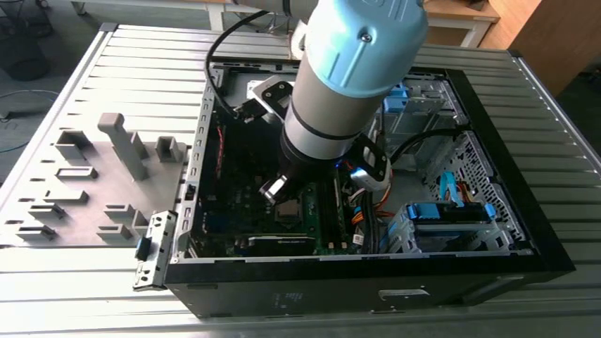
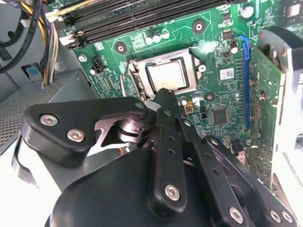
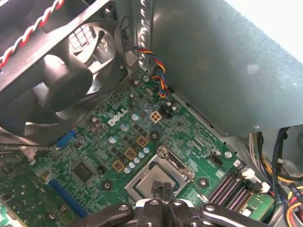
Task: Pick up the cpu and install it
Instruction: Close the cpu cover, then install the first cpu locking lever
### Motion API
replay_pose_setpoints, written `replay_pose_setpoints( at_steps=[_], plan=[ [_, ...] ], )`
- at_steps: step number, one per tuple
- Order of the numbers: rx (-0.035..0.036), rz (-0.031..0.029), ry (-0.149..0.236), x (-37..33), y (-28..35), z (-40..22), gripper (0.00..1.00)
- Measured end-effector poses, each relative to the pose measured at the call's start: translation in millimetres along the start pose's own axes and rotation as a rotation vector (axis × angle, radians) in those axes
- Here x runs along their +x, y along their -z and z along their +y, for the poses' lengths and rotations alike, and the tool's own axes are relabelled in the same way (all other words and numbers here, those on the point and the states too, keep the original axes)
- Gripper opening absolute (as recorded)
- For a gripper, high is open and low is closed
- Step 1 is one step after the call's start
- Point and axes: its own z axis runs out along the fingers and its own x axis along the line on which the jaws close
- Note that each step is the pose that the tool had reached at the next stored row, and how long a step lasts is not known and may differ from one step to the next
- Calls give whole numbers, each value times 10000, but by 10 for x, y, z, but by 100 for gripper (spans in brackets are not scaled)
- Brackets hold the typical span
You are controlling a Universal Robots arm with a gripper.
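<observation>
One cpu (image 2: 166, 75) sits in the motherboard (image 2: 222, 61) socket; end effector (image 2: 163, 97) fingers together above it.

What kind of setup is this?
Likely a robotics lab bench for PC assembly trials: an open computer case lies on a slotted metal table, grey parts fixture beside it, and the cpu sits in the motherboard socket.

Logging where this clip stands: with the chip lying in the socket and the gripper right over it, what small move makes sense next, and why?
Probably a short straight lift. The cpu already lies flat and square inside the socket on the motherboard, and the gripper hangs just above its edge with its fingers together and nothing between them, so rising would clear the socket.
</observation>
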Motion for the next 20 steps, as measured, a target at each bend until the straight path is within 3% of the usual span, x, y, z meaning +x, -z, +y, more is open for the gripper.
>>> replay_pose_setpoints(
  at_steps=[6,20],
  plan=[
    [0,1,1,33,-61,18,11],
    [1,2,0,35,-96,12,11]
  ],
)
